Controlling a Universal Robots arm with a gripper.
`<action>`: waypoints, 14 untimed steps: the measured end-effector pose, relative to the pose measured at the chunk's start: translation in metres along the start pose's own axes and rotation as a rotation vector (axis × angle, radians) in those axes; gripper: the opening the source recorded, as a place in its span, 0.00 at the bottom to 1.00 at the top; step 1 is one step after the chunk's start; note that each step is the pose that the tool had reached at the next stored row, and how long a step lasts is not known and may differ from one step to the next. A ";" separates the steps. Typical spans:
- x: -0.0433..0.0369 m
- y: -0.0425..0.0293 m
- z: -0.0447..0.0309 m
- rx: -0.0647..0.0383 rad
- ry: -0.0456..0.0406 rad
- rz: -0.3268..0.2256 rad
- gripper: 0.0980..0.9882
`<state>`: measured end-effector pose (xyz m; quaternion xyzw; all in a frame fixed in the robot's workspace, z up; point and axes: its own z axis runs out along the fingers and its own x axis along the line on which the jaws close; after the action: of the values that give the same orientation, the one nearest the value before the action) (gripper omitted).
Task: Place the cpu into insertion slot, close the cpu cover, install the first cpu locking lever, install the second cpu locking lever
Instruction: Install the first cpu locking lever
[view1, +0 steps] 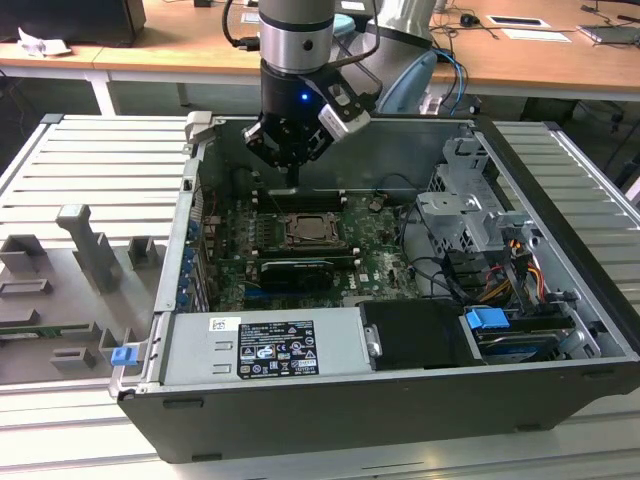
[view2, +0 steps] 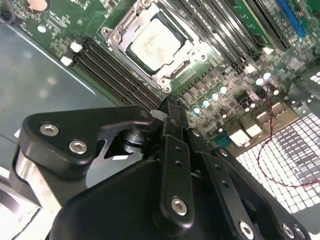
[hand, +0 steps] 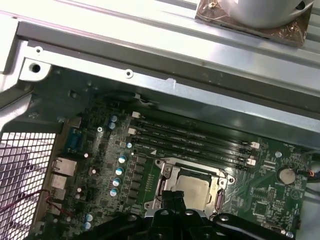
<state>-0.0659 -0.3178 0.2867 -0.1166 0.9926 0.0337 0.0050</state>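
Here the cpu (view2: 152, 44) sits socketed just beyond the claw (view2: 170, 107), its fingers pressed together.

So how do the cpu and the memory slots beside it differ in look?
The cpu is a flat, pale silvery square; the memory slots are long, narrow and black. The cpu is a single piece framed by a metal rim; the memory slots run as several parallel strips with white end clips. Both sit on the green motherboard.

The claw (hand: 172, 200) partly hides the cpu (hand: 192, 189); lever positions seem unreadable.
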 end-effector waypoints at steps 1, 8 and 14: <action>0.0000 0.0000 0.0001 0.000 -0.0006 0.010 0.01; 0.0001 -0.0001 0.0012 0.002 -0.0076 0.113 0.01; 0.0061 0.0011 0.0047 0.003 -0.0116 0.167 0.01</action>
<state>-0.0721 -0.3178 0.2820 -0.0332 0.9989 0.0332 0.0081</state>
